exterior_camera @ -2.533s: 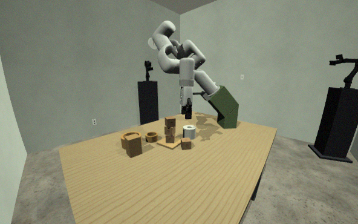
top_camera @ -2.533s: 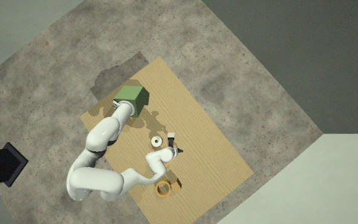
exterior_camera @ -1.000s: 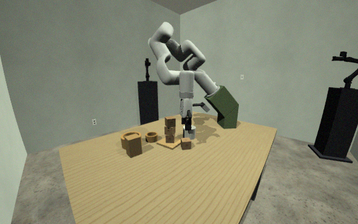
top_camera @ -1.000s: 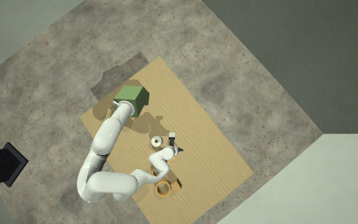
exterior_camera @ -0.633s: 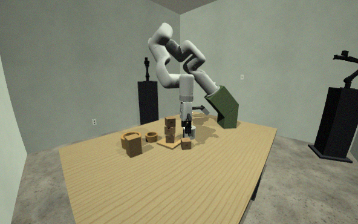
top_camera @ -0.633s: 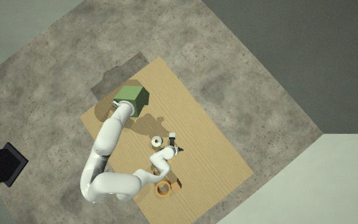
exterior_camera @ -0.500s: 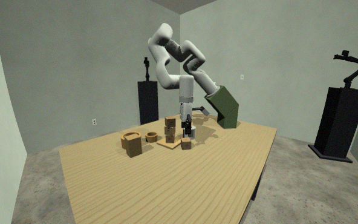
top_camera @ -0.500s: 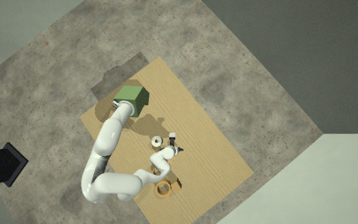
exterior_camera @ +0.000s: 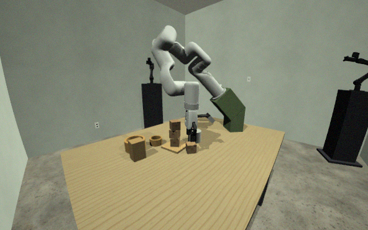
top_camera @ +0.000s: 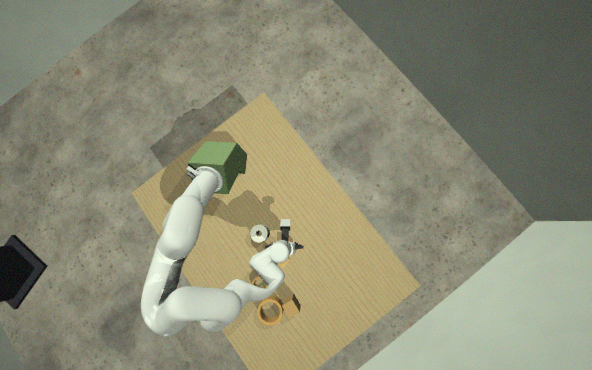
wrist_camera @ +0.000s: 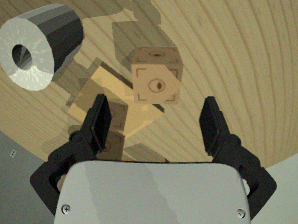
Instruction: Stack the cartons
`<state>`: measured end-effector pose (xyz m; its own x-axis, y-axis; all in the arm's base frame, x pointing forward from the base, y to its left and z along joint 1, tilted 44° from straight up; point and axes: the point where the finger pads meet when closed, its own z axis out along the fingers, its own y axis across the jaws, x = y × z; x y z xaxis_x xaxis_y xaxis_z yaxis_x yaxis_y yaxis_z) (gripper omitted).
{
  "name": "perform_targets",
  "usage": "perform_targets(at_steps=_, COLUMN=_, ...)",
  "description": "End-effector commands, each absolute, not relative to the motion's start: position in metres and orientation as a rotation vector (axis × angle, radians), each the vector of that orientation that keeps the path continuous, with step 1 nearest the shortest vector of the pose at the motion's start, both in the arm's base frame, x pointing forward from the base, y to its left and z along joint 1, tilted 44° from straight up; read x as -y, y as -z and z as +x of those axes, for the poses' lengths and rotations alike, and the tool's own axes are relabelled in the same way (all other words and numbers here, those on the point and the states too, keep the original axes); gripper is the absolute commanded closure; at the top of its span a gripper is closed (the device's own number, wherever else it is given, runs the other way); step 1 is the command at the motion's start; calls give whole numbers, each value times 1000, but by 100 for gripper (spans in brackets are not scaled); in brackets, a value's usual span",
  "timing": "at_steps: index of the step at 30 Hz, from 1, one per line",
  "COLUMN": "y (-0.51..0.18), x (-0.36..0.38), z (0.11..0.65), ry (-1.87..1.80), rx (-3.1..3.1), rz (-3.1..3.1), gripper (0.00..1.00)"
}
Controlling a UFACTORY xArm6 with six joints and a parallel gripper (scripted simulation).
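Note:
Three brown cartons (exterior_camera: 174, 133) stand in a column on the small wooden board (exterior_camera: 174, 148) (wrist_camera: 113, 86). The fourth carton (exterior_camera: 191, 147) (wrist_camera: 157, 83) sits on the table just off the board's right edge and shows a round mark on its top face in the wrist view. My gripper (exterior_camera: 193, 133) (wrist_camera: 155, 106) is open and empty. It points straight down and hangs a little above the fourth carton, to the right of the column. In the top view my arm's wrist (top_camera: 283, 250) hides the cartons and the board.
A grey roll (top_camera: 257, 233) (exterior_camera: 197, 135) (wrist_camera: 40, 46) stands close behind the gripper. Two wooden rings (exterior_camera: 134, 140) (exterior_camera: 155, 140) and a taller brown box (exterior_camera: 137, 149) lie left of the board. The green arm base (top_camera: 218, 157) (exterior_camera: 233, 109) is at the back.

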<state>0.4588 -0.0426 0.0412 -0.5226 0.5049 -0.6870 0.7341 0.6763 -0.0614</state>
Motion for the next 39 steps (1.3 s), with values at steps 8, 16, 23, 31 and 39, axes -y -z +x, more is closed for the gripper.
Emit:
perform_targets(at_steps=8, y=-30, x=51, z=467, ry=455, rx=-2237, rz=947, gripper=0)
perform_targets(at_steps=16, y=-25, x=55, z=470, ry=455, rx=-2237, rz=947, gripper=0)
perform_targets(at_steps=23, y=-19, x=59, z=474, ry=455, rx=-2237, rz=947, gripper=0)
perform_targets(at_steps=31, y=-14, x=62, z=477, ry=455, rx=-2237, rz=947, gripper=0)
perform_targets(at_steps=39, y=-10, x=66, z=479, ry=455, rx=-2237, rz=947, gripper=0)
